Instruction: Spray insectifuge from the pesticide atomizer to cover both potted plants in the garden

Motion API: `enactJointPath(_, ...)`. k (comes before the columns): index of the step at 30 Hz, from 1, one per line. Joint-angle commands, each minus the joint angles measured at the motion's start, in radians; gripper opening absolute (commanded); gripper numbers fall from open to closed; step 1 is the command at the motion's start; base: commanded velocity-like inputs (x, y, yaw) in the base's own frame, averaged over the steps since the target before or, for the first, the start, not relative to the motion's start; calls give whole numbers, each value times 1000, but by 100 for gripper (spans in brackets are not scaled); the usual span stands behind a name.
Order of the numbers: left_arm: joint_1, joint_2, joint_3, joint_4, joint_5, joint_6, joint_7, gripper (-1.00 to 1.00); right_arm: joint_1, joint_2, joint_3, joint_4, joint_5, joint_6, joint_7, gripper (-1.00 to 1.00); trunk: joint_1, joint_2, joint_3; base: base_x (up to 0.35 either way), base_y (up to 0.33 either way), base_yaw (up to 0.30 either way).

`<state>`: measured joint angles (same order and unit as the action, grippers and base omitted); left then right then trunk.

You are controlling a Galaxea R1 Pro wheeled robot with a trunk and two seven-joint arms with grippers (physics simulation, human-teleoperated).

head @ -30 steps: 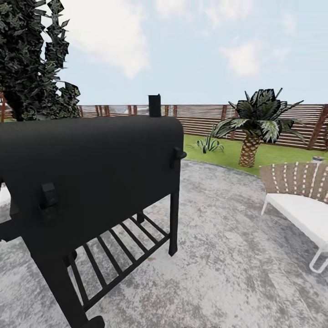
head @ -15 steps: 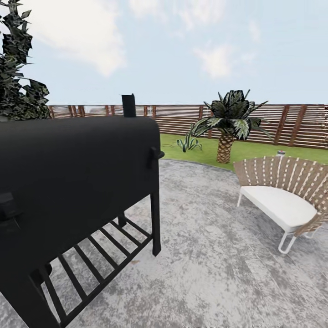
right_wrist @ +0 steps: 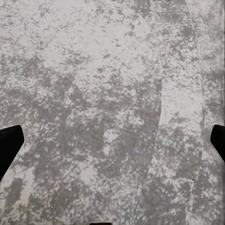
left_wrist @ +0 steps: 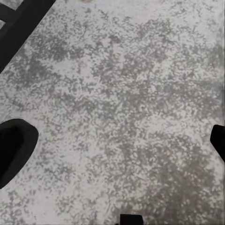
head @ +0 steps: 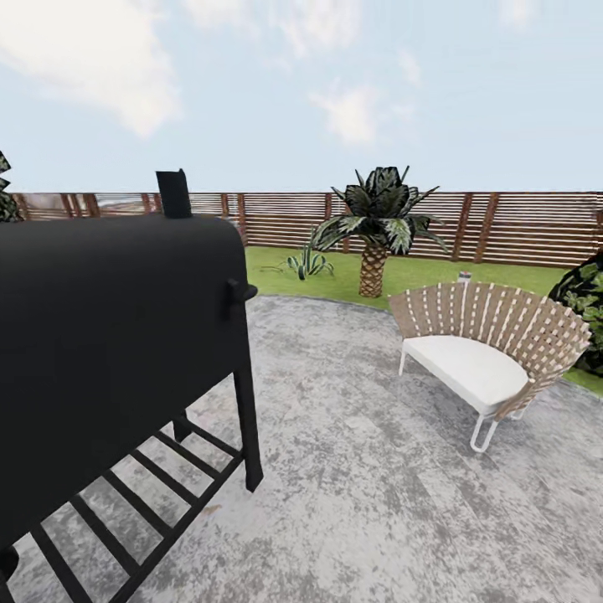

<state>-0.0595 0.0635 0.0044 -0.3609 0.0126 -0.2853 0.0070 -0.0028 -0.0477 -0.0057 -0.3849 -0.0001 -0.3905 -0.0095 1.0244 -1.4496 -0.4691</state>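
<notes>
1. A black barrel grill (head: 109, 335) is standing at about 9 o'clock in the head view, with a short chimney (head: 173, 194) rising from its top and a slatted shelf (head: 142, 502) running between its legs.
2. Rough grey paving (head: 377, 494) is spreading from 6 o'clock up to the middle of the head view, where it is meeting the green lawn (head: 435, 276).
3. A curved woven chair (head: 494, 335) with a white cushion (head: 465, 368) is sitting on the paving at about 3 o'clock.
4. A small object with a darker top and a whitish body (head: 463, 277) is showing just above the chair back, on the lawn side; it is too small to identify as the pesticide atomizer for certain.
5. A short palm (head: 377, 226) is growing on the lawn near 1 o'clock, with a low spiky green plant (head: 308, 264) beside it toward 12 o'clock.
6. A wooden slat fence (head: 519, 226) is running across behind the lawn, and a dark-leaved bush (head: 586, 310) is entering at the 3 o'clock edge.
7. The left gripper (left_wrist: 115, 145) is hanging over bare paving with its dark fingers (left_wrist: 14, 147) spread wide apart and holding nothing.
8. The right gripper (right_wrist: 112, 140) is likewise hanging over paving, fingers (right_wrist: 9, 143) wide apart and holding nothing.
9. No writing or brand mark is legible anywhere.
</notes>
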Motion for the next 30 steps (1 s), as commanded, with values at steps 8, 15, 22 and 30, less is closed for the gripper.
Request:
enactJointPath(8,0,1,0,0,1,-3,1,100,0,0,0,0,0,-2,-1,100,1,0,-1,337,0,-300)
enactJointPath(15,1,1,-1,0,1,-4,1,100,0,0,0,0,0,-2,-1,100,1,0,-1,338,0,-300)
enactJointPath(22,1,1,-1,0,1,-5,1,100,0,0,0,0,0,-2,-1,100,1,0,-1,339,0,-300)
enactJointPath(30,1,1,-1,0,1,-5,1,100,0,0,0,0,0,-2,-1,100,1,0,-1,339,0,-300)
